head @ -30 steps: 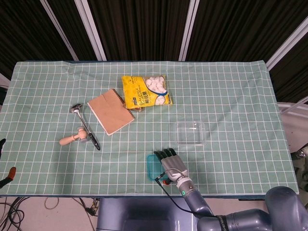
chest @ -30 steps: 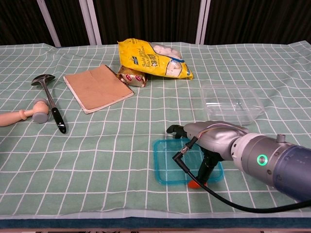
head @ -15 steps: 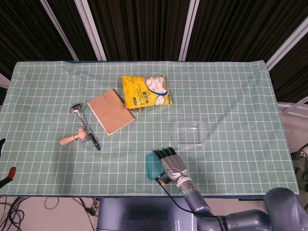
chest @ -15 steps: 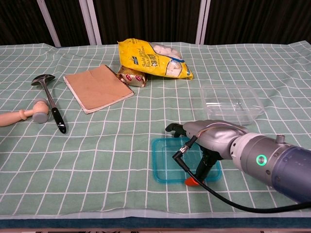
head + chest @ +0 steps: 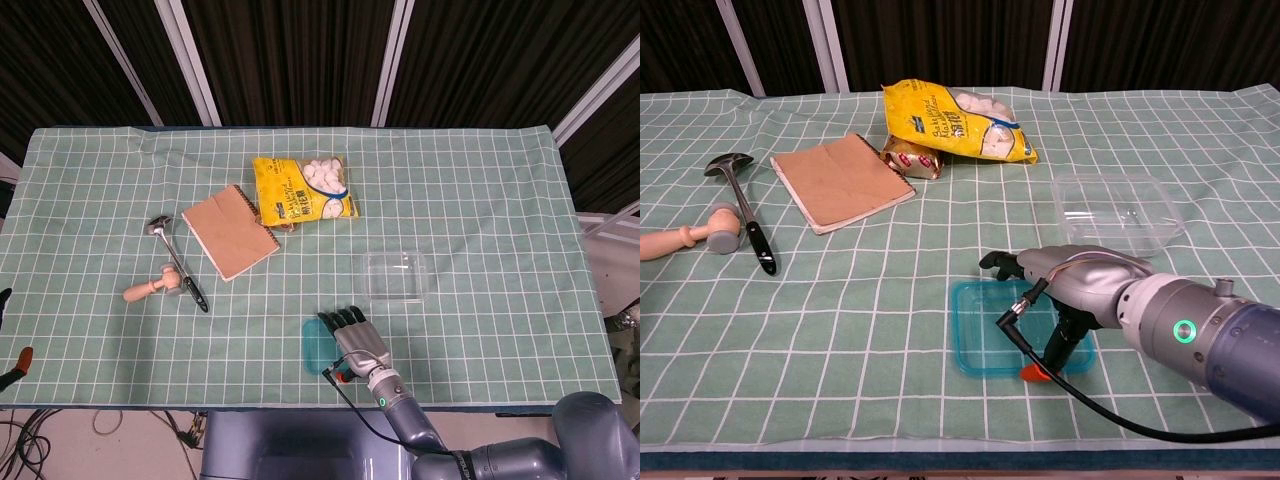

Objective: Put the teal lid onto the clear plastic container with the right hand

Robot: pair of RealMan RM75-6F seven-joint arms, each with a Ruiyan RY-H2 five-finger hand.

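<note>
The teal lid (image 5: pixel 315 346) (image 5: pixel 985 330) lies near the table's front edge, its right part covered by my right hand (image 5: pixel 358 340) (image 5: pixel 1080 285). That hand grips the lid: the fingers (image 5: pixel 1002 265) reach over its far edge and the orange-tipped thumb (image 5: pixel 1036 371) presses at its near edge. The lid looks slightly tipped in the head view. The clear plastic container (image 5: pixel 398 276) (image 5: pixel 1118 210) stands uncovered just beyond and to the right of the hand. My left hand shows only at the left edge of the head view.
A yellow snack bag (image 5: pixel 303 190) (image 5: pixel 955 120) lies at the back centre with a small packet (image 5: pixel 912 158) under it. A brown notebook (image 5: pixel 230 232) (image 5: pixel 840 180), a ladle (image 5: pixel 178 260) (image 5: pixel 740 200) and a wooden mallet (image 5: pixel 150 288) (image 5: pixel 695 237) lie to the left.
The lid has shifted a little to the left and away from the front edge under my right hand, and its visible part in the head view looks about the same.
</note>
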